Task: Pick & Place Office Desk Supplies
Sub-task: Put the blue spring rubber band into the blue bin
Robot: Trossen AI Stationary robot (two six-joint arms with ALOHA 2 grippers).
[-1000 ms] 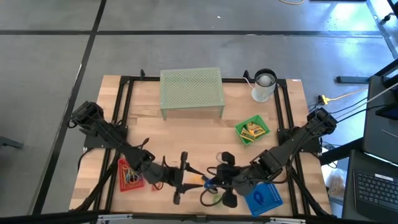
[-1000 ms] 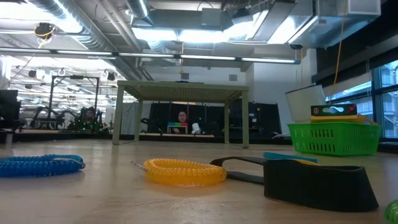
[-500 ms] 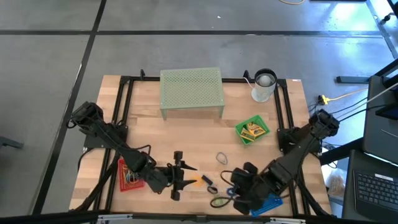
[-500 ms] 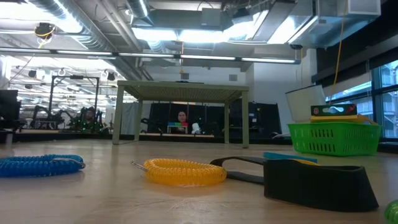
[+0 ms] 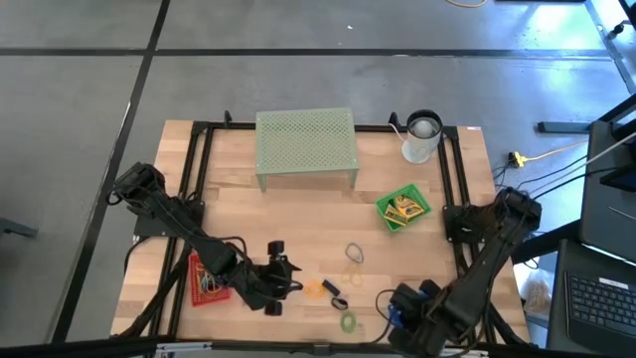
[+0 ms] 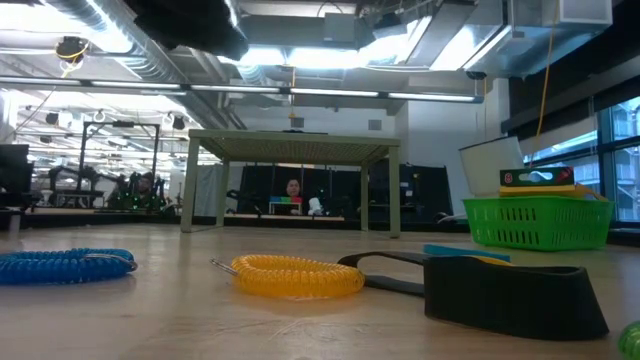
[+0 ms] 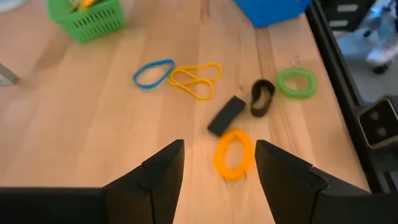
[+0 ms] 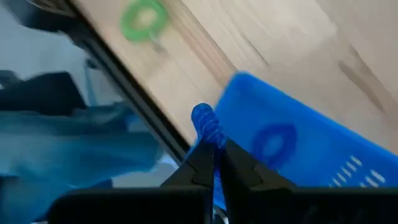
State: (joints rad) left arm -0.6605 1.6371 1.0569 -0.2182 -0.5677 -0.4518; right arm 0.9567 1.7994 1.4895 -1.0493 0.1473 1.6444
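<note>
While the right gripper has swung back from the table's middle to the near right edge, its fingers stay pinched on a blue coil ring held above the blue tray, so a drop looks imminent. Further left, the left gripper has drawn back slightly and hangs half open, empty, over the orange coil ring.
</note>
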